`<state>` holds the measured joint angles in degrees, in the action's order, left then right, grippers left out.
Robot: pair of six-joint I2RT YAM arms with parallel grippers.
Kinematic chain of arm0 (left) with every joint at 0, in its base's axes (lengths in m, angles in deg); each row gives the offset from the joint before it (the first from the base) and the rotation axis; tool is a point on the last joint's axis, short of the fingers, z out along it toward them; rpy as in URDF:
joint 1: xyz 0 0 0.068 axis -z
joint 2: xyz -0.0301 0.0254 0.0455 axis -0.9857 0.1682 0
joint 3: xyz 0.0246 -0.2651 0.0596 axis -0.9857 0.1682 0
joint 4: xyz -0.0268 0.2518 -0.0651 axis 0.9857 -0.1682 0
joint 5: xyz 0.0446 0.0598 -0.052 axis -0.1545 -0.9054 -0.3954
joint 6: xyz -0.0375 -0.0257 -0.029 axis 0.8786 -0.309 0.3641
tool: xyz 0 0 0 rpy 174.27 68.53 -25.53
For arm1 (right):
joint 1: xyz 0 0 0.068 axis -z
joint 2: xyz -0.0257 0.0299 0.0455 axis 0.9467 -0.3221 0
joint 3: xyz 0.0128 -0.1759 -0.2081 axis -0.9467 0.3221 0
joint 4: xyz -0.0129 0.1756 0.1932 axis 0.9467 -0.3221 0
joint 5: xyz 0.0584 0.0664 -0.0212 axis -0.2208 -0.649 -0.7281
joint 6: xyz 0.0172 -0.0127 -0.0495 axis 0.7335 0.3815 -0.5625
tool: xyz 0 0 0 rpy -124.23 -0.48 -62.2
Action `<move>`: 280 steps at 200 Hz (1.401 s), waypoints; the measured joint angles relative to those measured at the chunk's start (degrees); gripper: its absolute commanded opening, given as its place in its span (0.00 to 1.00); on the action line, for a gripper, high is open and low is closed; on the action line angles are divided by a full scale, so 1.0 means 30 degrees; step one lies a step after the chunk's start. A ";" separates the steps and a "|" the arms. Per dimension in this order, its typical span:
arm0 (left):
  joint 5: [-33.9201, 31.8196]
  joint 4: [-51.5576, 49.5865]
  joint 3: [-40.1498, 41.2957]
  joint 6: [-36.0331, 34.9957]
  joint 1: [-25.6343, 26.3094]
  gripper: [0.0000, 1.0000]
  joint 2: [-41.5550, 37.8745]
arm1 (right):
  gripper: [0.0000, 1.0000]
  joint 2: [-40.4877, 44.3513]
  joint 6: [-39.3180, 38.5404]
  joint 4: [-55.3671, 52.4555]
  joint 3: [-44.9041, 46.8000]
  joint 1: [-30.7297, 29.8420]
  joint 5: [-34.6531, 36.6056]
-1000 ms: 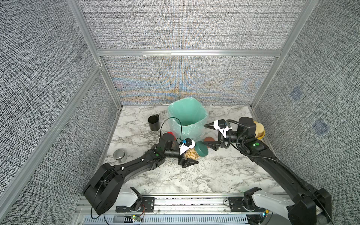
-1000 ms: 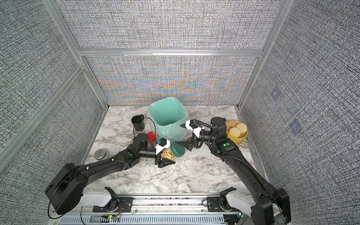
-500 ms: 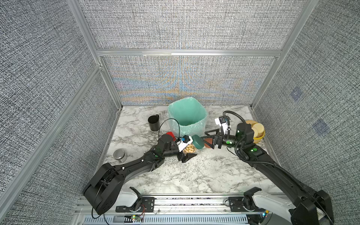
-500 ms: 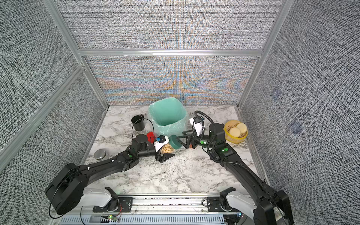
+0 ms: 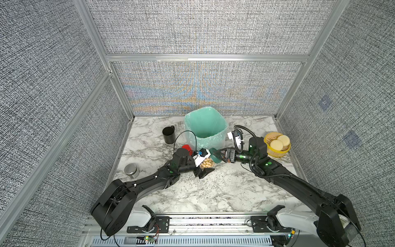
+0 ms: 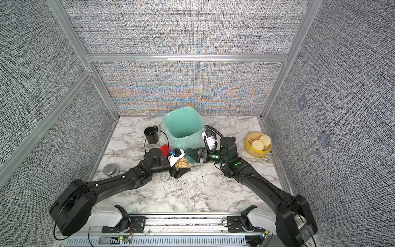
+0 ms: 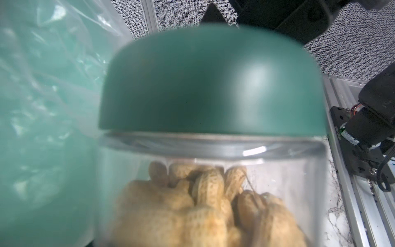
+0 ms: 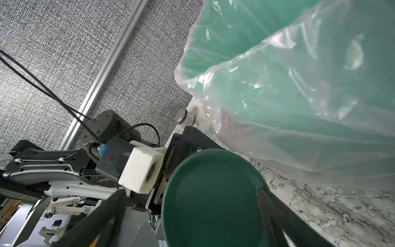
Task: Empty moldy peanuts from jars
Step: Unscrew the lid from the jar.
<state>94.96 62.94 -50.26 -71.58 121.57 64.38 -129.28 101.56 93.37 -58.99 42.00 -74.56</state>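
In a top view, my left hand [image 5: 206, 165] clasps the jar [image 5: 209, 163], tilted just in front of the bin [image 5: 222, 123]. My right hand [image 5: 216, 156] is spread at its green lid [image 5: 214, 158].

Left wrist view: peanuts [image 7: 203, 205] sit inside the jar, beside the bin.

Right wrist view: my fingers [image 8: 277, 209] straddle the lid, unclenched.

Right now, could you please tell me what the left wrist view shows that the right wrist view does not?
Only the left wrist view shows the peanuts in their shells inside the clear jar, under the dark green lid, which is seen from the side. Only the right wrist view shows the right gripper open, its fingers on either side of the lid's flat top, plus the steel tin and the left arm's wrist camera. Both show that lid and the teal bin liner.
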 measured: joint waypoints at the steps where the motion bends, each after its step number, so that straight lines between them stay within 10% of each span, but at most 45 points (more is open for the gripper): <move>1: -0.0007 0.0000 0.0000 0.0000 0.0000 0.00 -0.0007 | 0.98 0.0000 0.0000 -0.0007 -0.0007 0.0000 0.0007; 280: 0.0539 0.0692 0.0000 0.0066 0.0036 0.00 0.0372 | 0.98 0.0350 -0.1005 -0.1778 0.0277 -0.0240 0.1122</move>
<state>96.58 65.02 -50.26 -71.38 121.68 65.50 -128.24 98.54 88.04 -58.16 41.28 -71.20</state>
